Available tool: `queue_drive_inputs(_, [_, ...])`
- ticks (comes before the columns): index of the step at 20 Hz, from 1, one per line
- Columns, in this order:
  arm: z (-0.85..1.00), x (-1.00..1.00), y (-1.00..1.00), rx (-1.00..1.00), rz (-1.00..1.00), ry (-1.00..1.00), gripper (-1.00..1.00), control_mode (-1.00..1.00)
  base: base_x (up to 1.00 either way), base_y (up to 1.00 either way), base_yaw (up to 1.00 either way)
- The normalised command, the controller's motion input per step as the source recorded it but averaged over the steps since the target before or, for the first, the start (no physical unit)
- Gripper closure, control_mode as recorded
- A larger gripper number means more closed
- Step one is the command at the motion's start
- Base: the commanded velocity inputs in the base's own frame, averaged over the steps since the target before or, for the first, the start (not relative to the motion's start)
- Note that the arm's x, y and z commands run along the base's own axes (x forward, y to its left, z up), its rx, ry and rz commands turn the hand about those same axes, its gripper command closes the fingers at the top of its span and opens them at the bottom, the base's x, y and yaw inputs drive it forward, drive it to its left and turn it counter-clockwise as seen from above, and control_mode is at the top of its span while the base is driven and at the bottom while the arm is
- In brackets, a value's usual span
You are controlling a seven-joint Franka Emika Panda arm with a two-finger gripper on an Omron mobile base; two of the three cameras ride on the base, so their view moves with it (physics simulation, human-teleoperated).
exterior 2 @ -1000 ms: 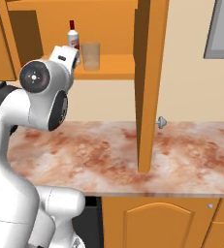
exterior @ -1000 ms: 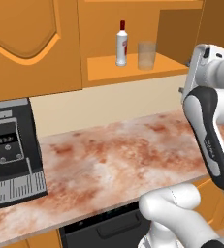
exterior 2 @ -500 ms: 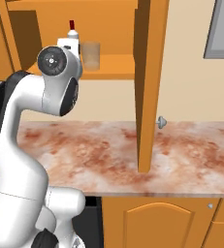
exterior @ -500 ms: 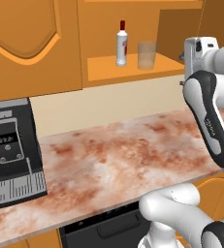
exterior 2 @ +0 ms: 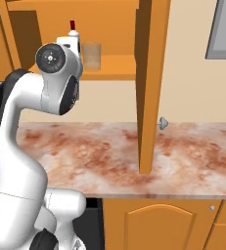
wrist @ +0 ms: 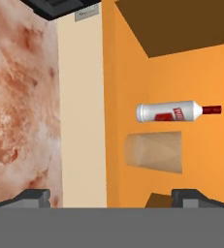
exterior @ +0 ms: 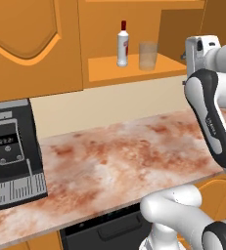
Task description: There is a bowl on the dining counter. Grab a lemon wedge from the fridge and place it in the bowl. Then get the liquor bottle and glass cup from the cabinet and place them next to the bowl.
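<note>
The liquor bottle (exterior: 123, 44), white with a red cap and label, stands on the open cabinet shelf (exterior: 134, 69). The clear glass cup (exterior: 147, 55) stands just right of it. In the hand view, which is rolled sideways, the liquor bottle (wrist: 169, 112) and glass cup (wrist: 154, 152) lie ahead of my gripper (wrist: 116, 198). It is open, holds nothing and is some way short of both. From the left base view, my gripper (exterior: 198, 49) hangs at shelf height, to the right of the cup. In the right base view, my arm partly covers the bottle (exterior 2: 74, 30) beside the cup (exterior 2: 91, 54). The bowl and lemon wedge are out of view.
A black coffee machine (exterior: 11, 151) stands at the left of the marbled counter (exterior: 119, 161). The open cabinet door (exterior 2: 151, 83) juts out over the counter, right of the shelf. A closed cabinet door (exterior: 26, 44) is left of the shelf.
The arm has straightened upward and the hand has risen slightly and moved left toward the shelf. The jaws stayed open. Bottle and cup have not moved.
</note>
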Motion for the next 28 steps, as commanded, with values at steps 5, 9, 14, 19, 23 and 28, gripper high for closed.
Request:
queue_drive_inputs(5, [0.00, 0.00, 0.00, 0.00, 0.00, 0.00, -1.00, -1.00, 0.00, 0.00, 0.00])
queue_drive_inputs(9, [0.06, 0.00, 0.00, 0.00, 0.00, 0.00, -1.00, -1.00, 0.00, 0.00, 0.00])
queue_drive_inputs(14, [0.18, 0.07, 0.00, 0.00, 0.02, 0.00, -1.00, -1.00, 0.00, 0.00, 0.00])
queue_drive_inputs(19, [0.10, 0.32, 0.09, -0.01, 0.02, 0.05, -1.00, -1.00, 0.00, 0.00, 0.00])
queue_drive_inputs(23, [0.00, 0.25, 0.13, -0.01, 0.01, 0.05, -1.00, -1.00, 0.00, 0.00, 0.00])
queue_drive_inputs(28, [0.07, 0.11, 0.09, -0.03, 0.00, 0.00, -1.00, -1.00, 0.00, 0.00, 0.00])
